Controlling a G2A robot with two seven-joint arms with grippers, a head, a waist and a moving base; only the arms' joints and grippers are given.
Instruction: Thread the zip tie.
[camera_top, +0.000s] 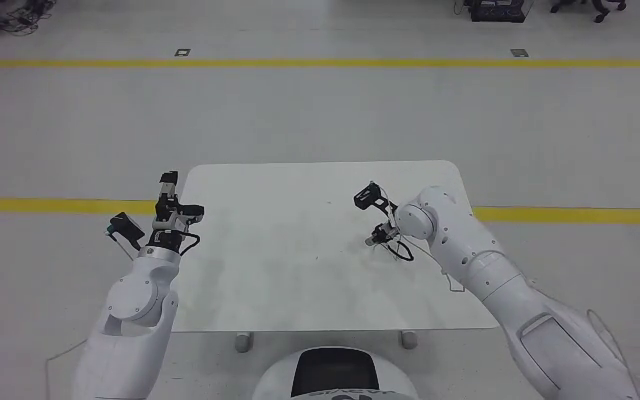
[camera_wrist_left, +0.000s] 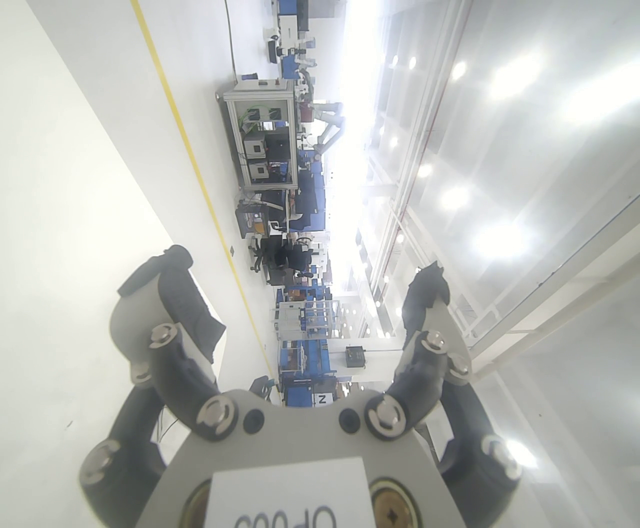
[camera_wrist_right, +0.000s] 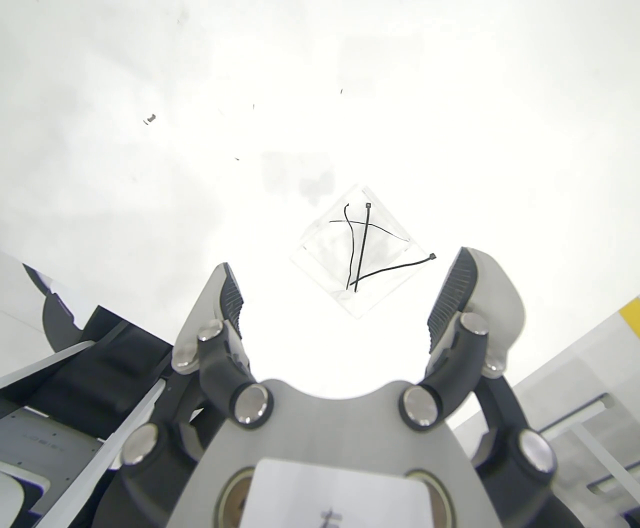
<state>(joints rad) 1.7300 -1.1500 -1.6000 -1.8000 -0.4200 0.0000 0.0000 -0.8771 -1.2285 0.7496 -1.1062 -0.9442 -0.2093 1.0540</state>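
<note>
White table (camera_top: 300, 280) flecked with a few dark specks (camera_wrist_right: 149, 119), thin black zip ties (camera_wrist_right: 363, 240), clear colourless tray (camera_wrist_right: 325, 247), right gripper (camera_wrist_right: 345, 262) brushed silver with black ribbed pads (camera_wrist_right: 445, 292), left gripper (camera_wrist_left: 302, 262) silver with black fingers (camera_wrist_left: 187, 295), pale grey floor (camera_top: 300, 120) carries yellow lines (camera_top: 300, 63)

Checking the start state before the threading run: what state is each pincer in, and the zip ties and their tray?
left pincer: open, empty, aimed out at the room.
right pincer: open, empty, above the table.
clear tray: flat on the table, holding the ties.
zip ties: loose, crossed over each other, none looped; one head pokes past the tray's edge.
</note>
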